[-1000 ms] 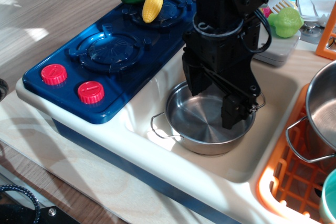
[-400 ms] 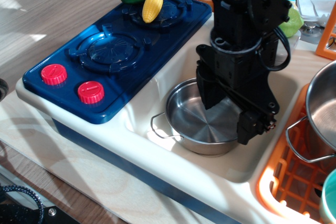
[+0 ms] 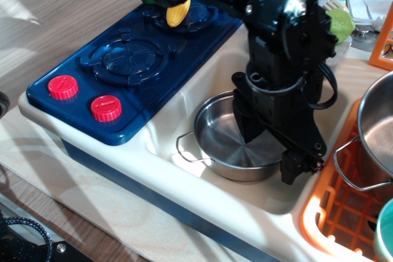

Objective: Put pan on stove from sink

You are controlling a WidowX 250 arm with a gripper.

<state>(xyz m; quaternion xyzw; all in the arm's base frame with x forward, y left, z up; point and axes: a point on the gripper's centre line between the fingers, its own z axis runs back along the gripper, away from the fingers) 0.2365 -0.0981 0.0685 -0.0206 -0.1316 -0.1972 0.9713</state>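
We are looking down at the shallow round shiny stainless-steel pan (image 3: pixel 230 145), and it is sitting flat on the floor of the cream-white rectangular plastic sink (image 3: pixel 319 105), over toward the sink's left wall. One of its thin wire loop handles (image 3: pixel 186 149) is sticking out to the left, just beside that wall.

The black robot gripper (image 3: pixel 270 145) is reaching down over the pan's right side. Its jaws are standing spread apart: one finger (image 3: pixel 247 124) is hanging inside the pan's bowl, the other finger (image 3: pixel 292 167) is hanging outside it, and the right rim is lying between the two. We cannot tell whether either finger is touching the steel.

To the left, the dark blue plastic stove (image 3: pixel 129 65) is sharing the same white base as the sink. Its near burner (image 3: pixel 124 59) is lying bare, and two red knobs (image 3: pixel 105 108) are sitting at its front corner. On the far burner a yellow toy corn cob (image 3: pixel 178 11) is lying, partly hidden behind the arm's upper body.

On the right, an orange slatted rack (image 3: pixel 334 204) is holding a taller, deeper steel pot (image 3: pixel 376 130), well apart from the pan. Behind the arm a green toy vegetable (image 3: pixel 341 24) is peeking out, and the whole set is resting on a pale wooden table (image 3: pixel 55 4).
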